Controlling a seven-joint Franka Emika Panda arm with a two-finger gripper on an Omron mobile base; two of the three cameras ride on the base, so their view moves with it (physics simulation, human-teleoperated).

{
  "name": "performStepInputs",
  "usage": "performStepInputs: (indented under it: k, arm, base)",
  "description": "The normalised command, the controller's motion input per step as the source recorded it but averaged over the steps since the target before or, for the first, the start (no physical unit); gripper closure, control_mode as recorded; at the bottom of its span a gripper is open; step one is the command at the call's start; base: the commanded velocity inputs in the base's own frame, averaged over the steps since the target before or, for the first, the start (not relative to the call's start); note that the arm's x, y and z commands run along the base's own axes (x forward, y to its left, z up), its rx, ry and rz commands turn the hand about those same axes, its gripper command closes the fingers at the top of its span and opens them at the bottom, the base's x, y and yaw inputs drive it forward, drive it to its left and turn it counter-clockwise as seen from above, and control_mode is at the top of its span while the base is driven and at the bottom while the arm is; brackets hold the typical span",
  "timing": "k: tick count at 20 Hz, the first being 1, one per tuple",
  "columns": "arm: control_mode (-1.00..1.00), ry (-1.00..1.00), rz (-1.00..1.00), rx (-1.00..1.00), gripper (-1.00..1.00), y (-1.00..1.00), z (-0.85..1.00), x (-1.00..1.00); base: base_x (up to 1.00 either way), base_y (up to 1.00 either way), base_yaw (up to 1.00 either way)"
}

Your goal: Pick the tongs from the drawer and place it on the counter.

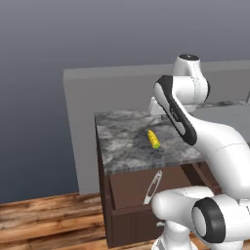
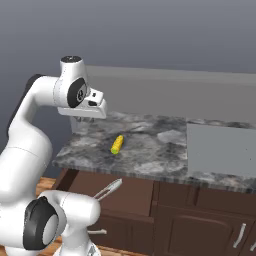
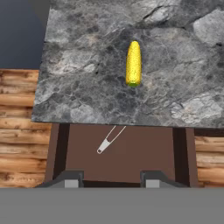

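The drawer (image 3: 144, 157) stands pulled out below the counter (image 3: 83, 92), showing its reddish-brown floor. The silver tongs (image 3: 110, 140) lie slanted on that floor, their spread ends tucked under the counter's edge. They also show in the left base view as tongs (image 1: 153, 187) and in the right base view as tongs (image 2: 108, 189). My gripper (image 3: 111, 180) is open with nothing between its fingers. It hangs well above the drawer and looks down on it. The hand (image 2: 91, 107) is high over the counter's left end.
A yellow corn cob (image 3: 134, 64) lies on the counter behind the drawer, also seen as the corn cob (image 1: 154, 138). A grey sink (image 2: 220, 149) is set into the counter to the right. Wooden flooring (image 1: 49, 219) lies left of the cabinets.
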Motion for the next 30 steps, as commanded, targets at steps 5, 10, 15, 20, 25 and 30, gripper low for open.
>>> performStepInputs:
  k: [5,10,15,20,25,30]
  arm:
    - [1.0,0.0,0.0,0.0,-1.0,0.0,0.0,0.0]
    - [1.0,0.0,0.0,0.0,-1.0,0.0,0.0,0.0]
    - [1.0,0.0,0.0,0.0,-1.0,0.0,0.0,0.0]
    - [1.0,0.0,0.0,0.0,-1.0,0.0,0.0,0.0]
    - [1.0,0.0,0.0,0.0,-1.0,0.0,0.0,0.0]
    - [1.0,0.0,0.0,0.0,-1.0,0.0,0.0,0.0]
  base:
    - [-0.06,-0.02,0.0]
    - [-0.45,0.2,-0.08]
    - [-0.43,0.65,-0.2]
    - [-0.14,0.86,-0.3]
    - [0.0,0.99,-0.47]
    - [0.0,0.95,-0.6]
